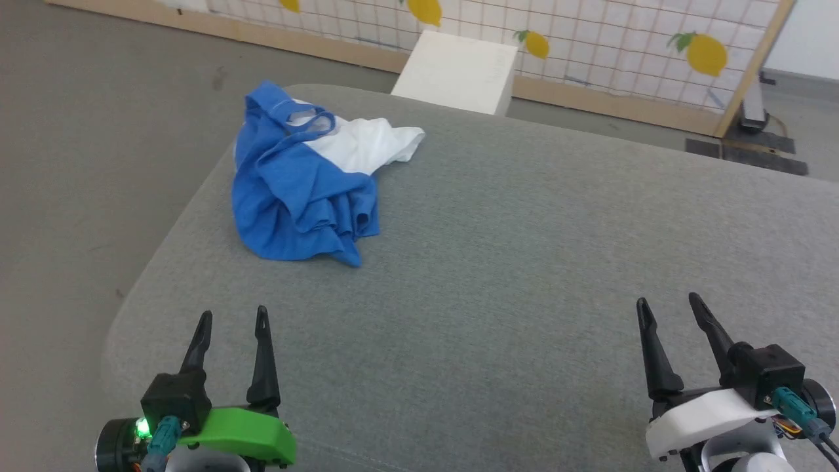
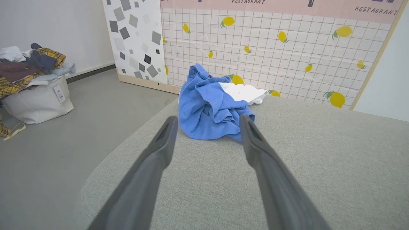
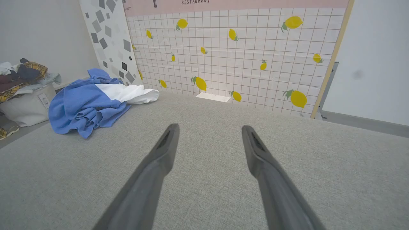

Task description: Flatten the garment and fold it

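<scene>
The left gripper (image 1: 234, 311) and right gripper (image 1: 666, 298) gape, empty; one bad tug might drag the bunched garment (image 1: 301, 196), ahead of the left one, off the table (image 1: 491, 262).

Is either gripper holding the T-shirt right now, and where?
Nothing is held. The left gripper and right gripper are open, apart from the crumpled T-shirt.
</scene>
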{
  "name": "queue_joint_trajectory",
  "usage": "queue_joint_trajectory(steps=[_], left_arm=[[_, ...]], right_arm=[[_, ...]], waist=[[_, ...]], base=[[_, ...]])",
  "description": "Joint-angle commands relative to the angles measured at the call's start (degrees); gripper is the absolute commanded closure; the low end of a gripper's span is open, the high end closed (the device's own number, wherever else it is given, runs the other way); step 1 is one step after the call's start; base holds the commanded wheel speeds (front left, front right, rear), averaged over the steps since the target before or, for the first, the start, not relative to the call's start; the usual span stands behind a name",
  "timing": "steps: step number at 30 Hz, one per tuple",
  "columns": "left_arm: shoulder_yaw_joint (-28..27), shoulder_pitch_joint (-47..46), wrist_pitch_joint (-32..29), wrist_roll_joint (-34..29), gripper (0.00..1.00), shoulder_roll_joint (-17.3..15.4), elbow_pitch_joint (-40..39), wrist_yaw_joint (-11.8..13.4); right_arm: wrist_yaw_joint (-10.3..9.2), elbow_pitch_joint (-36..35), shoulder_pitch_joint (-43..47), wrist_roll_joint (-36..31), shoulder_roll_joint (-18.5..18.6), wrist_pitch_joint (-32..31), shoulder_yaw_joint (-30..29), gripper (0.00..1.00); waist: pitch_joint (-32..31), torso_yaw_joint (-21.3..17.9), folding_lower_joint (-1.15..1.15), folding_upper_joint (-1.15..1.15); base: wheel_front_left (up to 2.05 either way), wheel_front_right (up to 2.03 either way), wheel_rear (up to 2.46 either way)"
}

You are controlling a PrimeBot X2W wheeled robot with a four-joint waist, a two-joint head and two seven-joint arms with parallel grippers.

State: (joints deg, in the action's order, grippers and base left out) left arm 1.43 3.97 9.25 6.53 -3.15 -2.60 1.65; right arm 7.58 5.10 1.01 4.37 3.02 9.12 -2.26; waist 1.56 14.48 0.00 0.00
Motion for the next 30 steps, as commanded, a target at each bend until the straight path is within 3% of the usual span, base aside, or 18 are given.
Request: queue_joint_trajectory(steps=[1, 30], left_arm=[[0.14, 0.75, 0.63, 0.73, 0.0, 0.17, -0.24, 0.41], [1.1, 2.53, 4.28, 3.81, 0.0, 0.24, -1.09, 1.69]], right_arm=[[-0.06, 0.36, -0.4, 0.56, -0.08, 0.72, 0.08, 0.0], [-0.08, 2.87, -0.81, 1.67, -0.12, 4.39, -0.69, 0.0]], waist=[[0.0, 1.8, 0.0, 0.0], [0.75, 8.55, 0.0, 0.0]], base=[[0.0, 0.0, 0.0], [0.0, 0.0, 0.0]])
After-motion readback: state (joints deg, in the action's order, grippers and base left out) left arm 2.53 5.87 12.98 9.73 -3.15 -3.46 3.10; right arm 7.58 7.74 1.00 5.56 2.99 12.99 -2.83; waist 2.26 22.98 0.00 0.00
